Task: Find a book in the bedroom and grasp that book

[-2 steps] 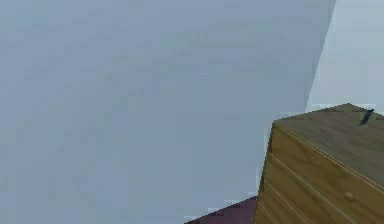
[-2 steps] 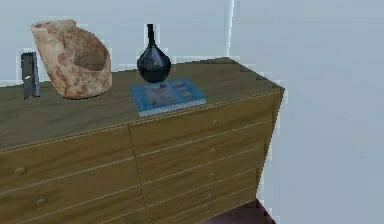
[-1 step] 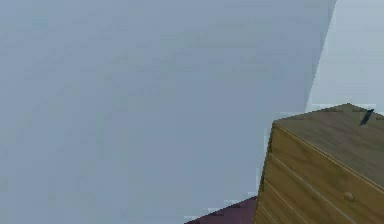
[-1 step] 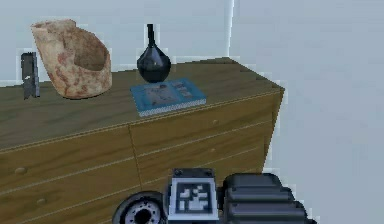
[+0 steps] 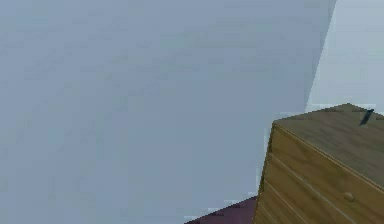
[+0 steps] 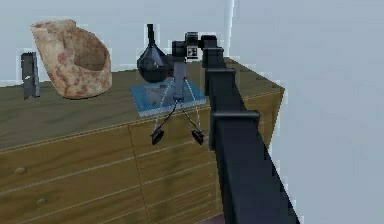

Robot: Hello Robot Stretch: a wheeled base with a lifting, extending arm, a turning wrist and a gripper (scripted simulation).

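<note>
A flat blue book [image 6: 160,97] lies on top of a wooden dresser [image 6: 70,150] in the arm side view, just in front of a dark round vase [image 6: 152,62]. The arm [image 6: 235,140] rises from the bottom edge and reaches over the dresser's right part. My gripper [image 6: 177,133] hangs from the arm's far end, and its dark body stands over the book. One of the thin fingers [image 6: 158,134] reaches down in front of the dresser's top drawer edge. The book lies right behind the gripper, which is open and holds nothing.
A large beige hollow sculpture [image 6: 70,60] and a small dark upright object [image 6: 30,72] stand on the dresser's left part. In the forward view a plain pale wall [image 5: 150,100] is close ahead, with a dresser corner [image 5: 330,160] at lower right carrying a small dark item [image 5: 367,117].
</note>
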